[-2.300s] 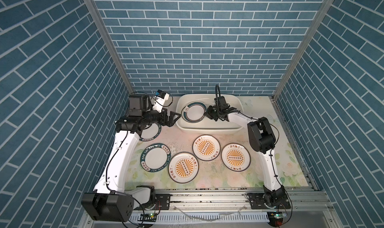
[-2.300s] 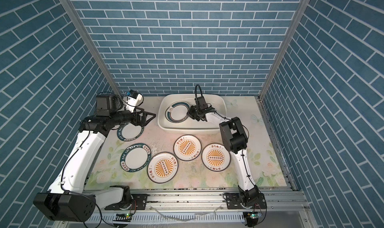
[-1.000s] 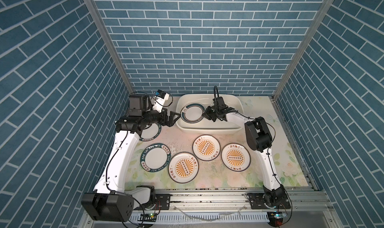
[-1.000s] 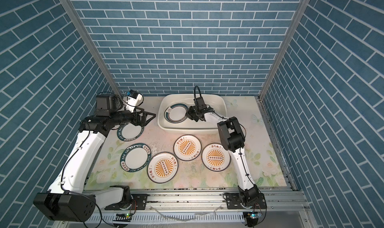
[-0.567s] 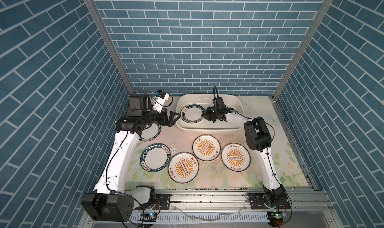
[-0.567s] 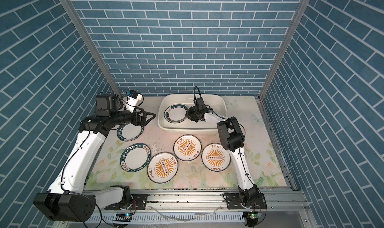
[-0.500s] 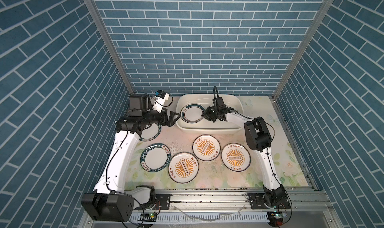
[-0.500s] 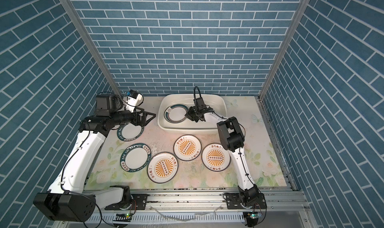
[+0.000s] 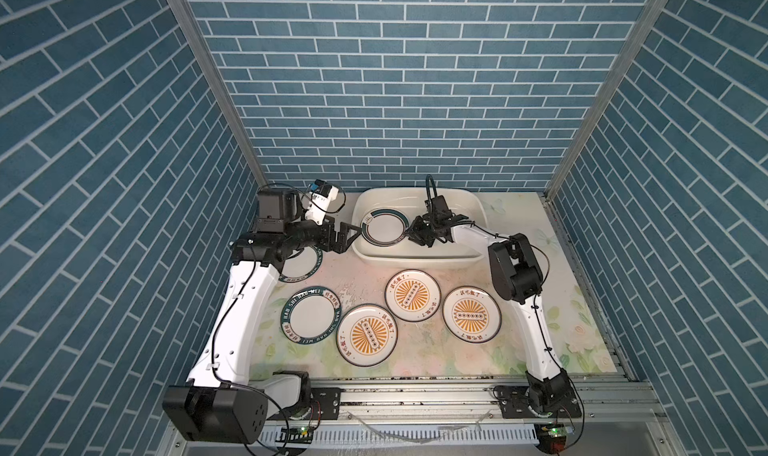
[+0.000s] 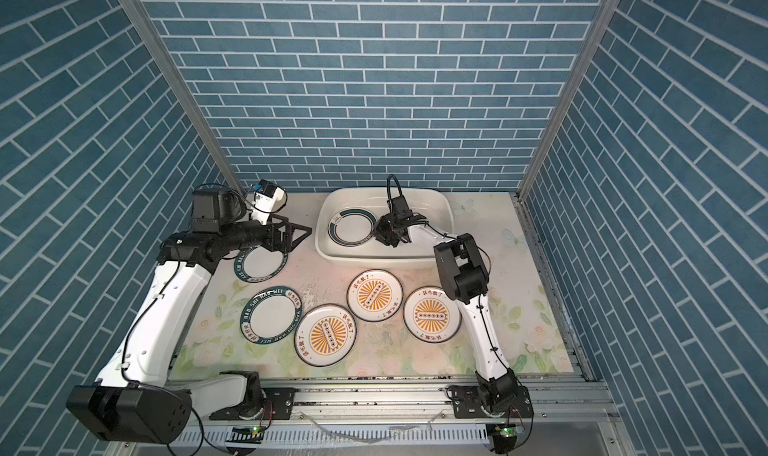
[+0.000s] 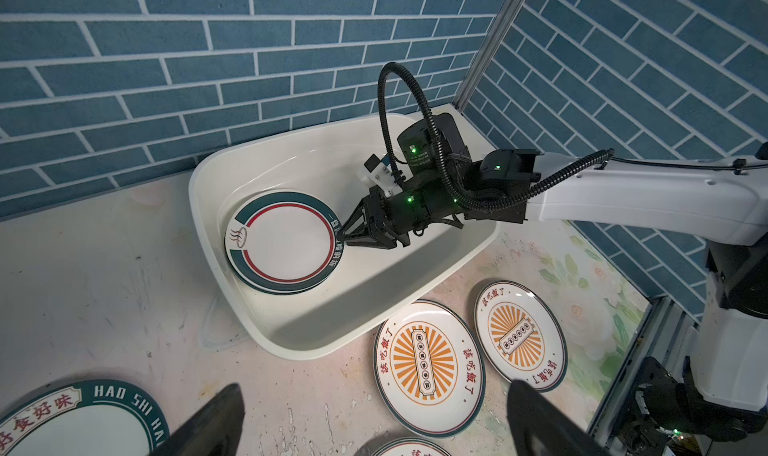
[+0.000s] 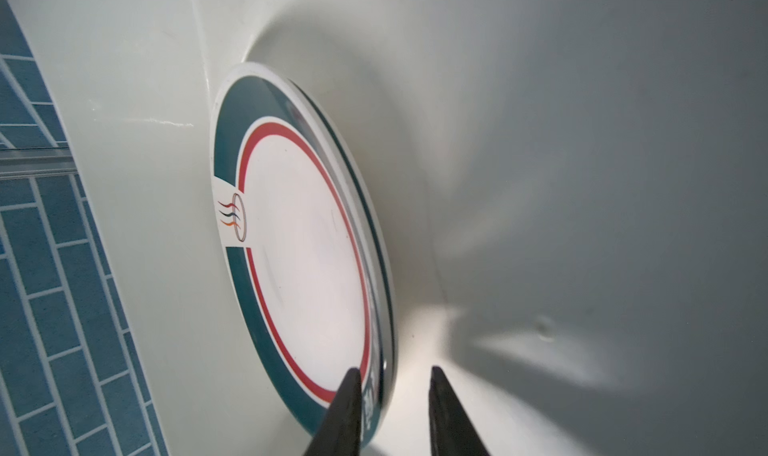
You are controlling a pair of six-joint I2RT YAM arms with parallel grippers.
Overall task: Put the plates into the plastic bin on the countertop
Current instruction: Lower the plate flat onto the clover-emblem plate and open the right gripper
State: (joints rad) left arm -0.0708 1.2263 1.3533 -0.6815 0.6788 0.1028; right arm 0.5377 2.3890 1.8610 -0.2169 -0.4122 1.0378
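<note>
A white plate with a teal band and a red ring (image 9: 384,232) (image 10: 351,230) (image 11: 286,241) (image 12: 307,241) lies at the left end of the white plastic bin (image 9: 415,260) (image 10: 374,259) (image 11: 291,345). A second rim shows just under it. My right gripper (image 9: 409,235) (image 10: 376,231) (image 11: 338,237) (image 12: 392,370) is open inside the bin; its jaws straddle that plate's near rim with a gap. Left of the bin, my left gripper (image 9: 353,237) (image 10: 303,237) (image 11: 375,383) hangs wide open and empty over the countertop (image 9: 357,275).
On the countertop in front of the bin lie three orange-sunburst plates (image 9: 412,296) (image 9: 471,314) (image 9: 366,334). A teal-lettered plate (image 9: 311,314) lies further left, and another (image 9: 301,262) is partly under the left arm. Blue brick walls close three sides.
The right gripper's jaws have parted off the plate's rim, and the plate has settled slightly lower in the bin. The left arm has not moved.
</note>
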